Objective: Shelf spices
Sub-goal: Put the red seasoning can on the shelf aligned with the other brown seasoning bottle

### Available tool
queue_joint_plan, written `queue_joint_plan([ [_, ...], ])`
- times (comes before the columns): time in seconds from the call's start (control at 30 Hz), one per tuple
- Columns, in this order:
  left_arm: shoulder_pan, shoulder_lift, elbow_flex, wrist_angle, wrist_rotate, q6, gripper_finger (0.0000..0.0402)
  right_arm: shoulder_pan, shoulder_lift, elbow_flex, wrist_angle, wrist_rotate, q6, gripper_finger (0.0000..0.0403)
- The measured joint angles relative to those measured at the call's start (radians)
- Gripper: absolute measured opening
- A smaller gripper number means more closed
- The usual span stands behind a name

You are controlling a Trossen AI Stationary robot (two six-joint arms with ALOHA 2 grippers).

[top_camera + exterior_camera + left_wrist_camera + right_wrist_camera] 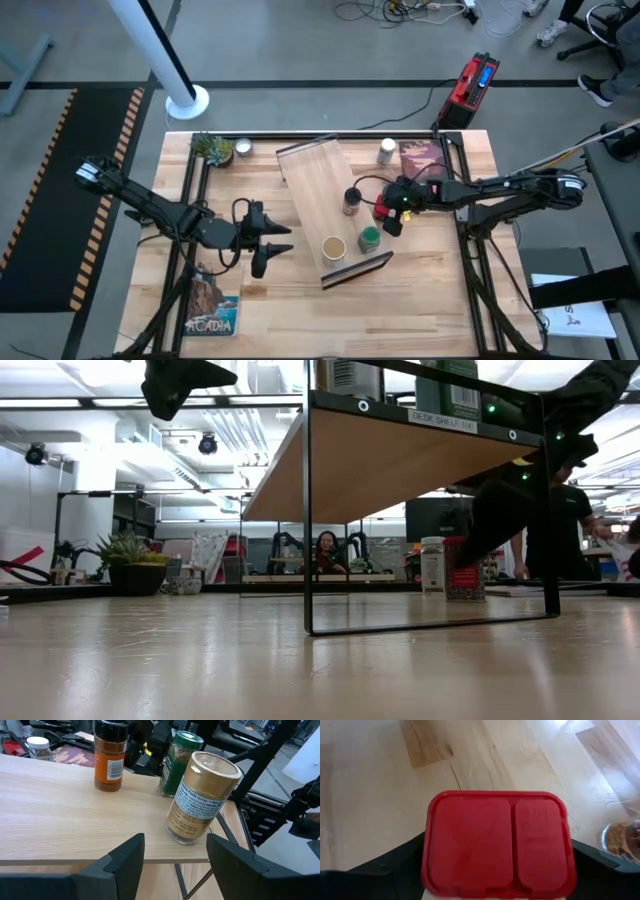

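Right gripper (pixel 389 212) clamps the red square tin (pixel 495 842) upright, apparently just off the shelf's (pixel 315 190) right edge; the shelf's long axis runs diagonally. Left gripper (pixel 272 243) waits open alongside.

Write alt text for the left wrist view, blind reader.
Three spice jars stand on the light-wood shelf: a wide tan-lidded jar nearest, a green-lidded jar behind it and a black-lidded orange jar to one side. The left gripper is open, short of the tan-lidded jar. A white-capped jar sits on the table beyond.
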Motion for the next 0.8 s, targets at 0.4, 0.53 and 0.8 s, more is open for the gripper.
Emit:
queue_joint_plan([
  [0.4, 0.000, 0.000, 0.000, -0.004, 0.018, -0.006, 0.0204, 0.000, 0.079, 0.015, 0.078, 0.001, -0.013, 0.0317],
  [0.53, 0.000, 0.000, 0.000, -0.004, 0.018, -0.007, 0.0204, 0.000, 0.073, 0.015, 0.075, 0.001, -0.014, 0.0281],
  [0.8, -0.003, 0.000, 0.000, -0.009, 0.021, -0.015, 0.0204, 0.000, 0.061, 0.015, 0.052, 0.001, -0.014, 0.0272],
])
